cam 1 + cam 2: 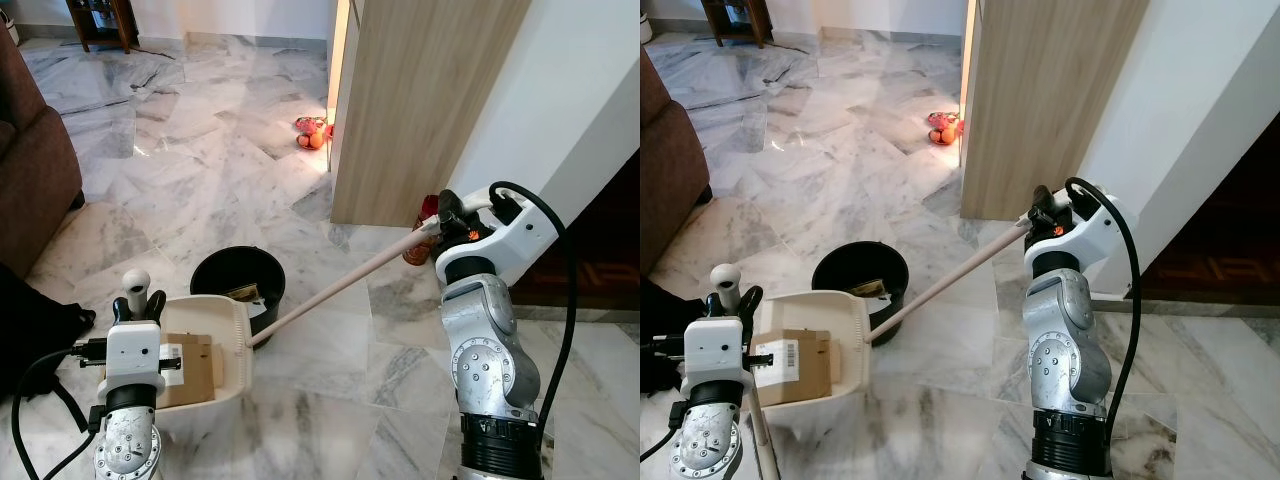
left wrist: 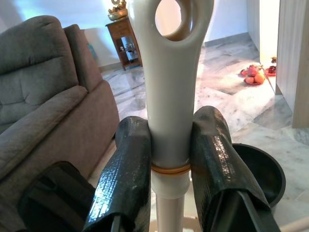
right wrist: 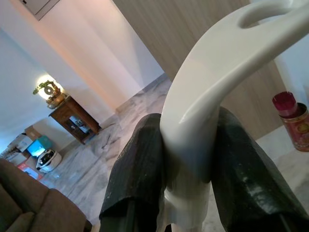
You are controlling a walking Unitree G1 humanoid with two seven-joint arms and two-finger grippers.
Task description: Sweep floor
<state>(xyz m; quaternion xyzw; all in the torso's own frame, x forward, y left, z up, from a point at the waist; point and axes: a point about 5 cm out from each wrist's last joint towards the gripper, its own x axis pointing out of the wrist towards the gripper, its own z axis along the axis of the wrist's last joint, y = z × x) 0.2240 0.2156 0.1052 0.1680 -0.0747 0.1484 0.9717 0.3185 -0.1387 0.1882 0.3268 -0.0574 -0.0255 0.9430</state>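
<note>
Gripping tools in both grippers, the robot stands on a grey-veined marble floor (image 1: 200, 170).

Sofa: a brown sofa (image 1: 30, 170) stands at the far left edge of the floor; a dark bag (image 1: 30, 320) lies at its foot.

Left gripper: the left gripper (image 2: 169, 159) is low at the robot's left, its two black fingers (image 2: 125, 183) clamped on either side of the cream broom handle (image 2: 169, 96). The handle stands upright and ends in a looped hole above the fingers.

Dustpan: the cream dustpan (image 1: 225, 345) sits on the floor just in front of the left arm. Flat brown cardboard pieces (image 1: 190, 365) lie inside it, one bearing a white barcode label.

Bucket: a black round bucket (image 1: 237, 280) stands on the floor, touching or just behind the dustpan's far edge; which of the two cannot be told. A small brown scrap shows inside it.

Dustpan handle: a long pale handle slants from the dustpan's right rim, past the bucket, up to the right gripper. It is joined to the dustpan.

Right gripper: the right gripper (image 3: 188, 164) is raised at the robot's right near a wooden partition (image 1: 420, 110), its fingers (image 3: 135, 169) closed around the dustpan's curved white handle top (image 3: 212, 87).

Background: small red and orange objects (image 1: 312, 132) lie on the floor beside the partition's far edge. A red-topped can (image 3: 294, 121) stands at its near base.
</note>
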